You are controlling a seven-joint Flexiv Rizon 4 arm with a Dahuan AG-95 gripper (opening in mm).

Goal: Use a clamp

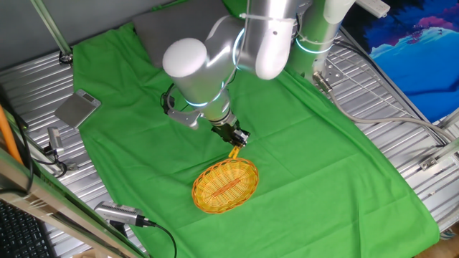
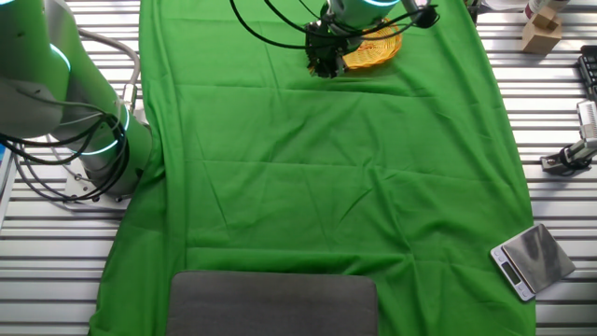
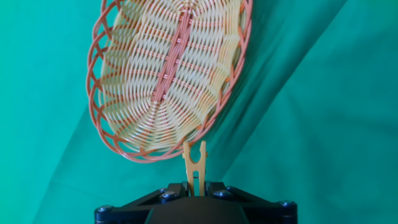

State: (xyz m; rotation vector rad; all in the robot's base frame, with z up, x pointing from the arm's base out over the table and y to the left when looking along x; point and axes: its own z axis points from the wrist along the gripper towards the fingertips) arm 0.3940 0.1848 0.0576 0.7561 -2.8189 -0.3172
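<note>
My gripper [image 3: 194, 186] is shut on the clamp [image 3: 194, 163], a tiny yellow-orange clip whose two prongs stick out ahead of the fingers. The prong tips reach the near rim of the oval woven basket [image 3: 168, 74]; whether they touch it I cannot tell. In one fixed view the gripper [image 1: 234, 137] hovers just above the clamp [image 1: 234, 152] at the upper edge of the basket [image 1: 225, 185]. In the other fixed view the gripper [image 2: 324, 58] is beside the basket [image 2: 373, 49] at the top edge, and the clamp is hidden.
A green cloth [image 1: 287, 172] covers the table. A grey pad [image 2: 272, 303] lies at one end and a small metal scale [image 2: 530, 259] sits partly on the cloth. Cables and a camera mount [image 1: 118, 213] lie near the cloth's edge.
</note>
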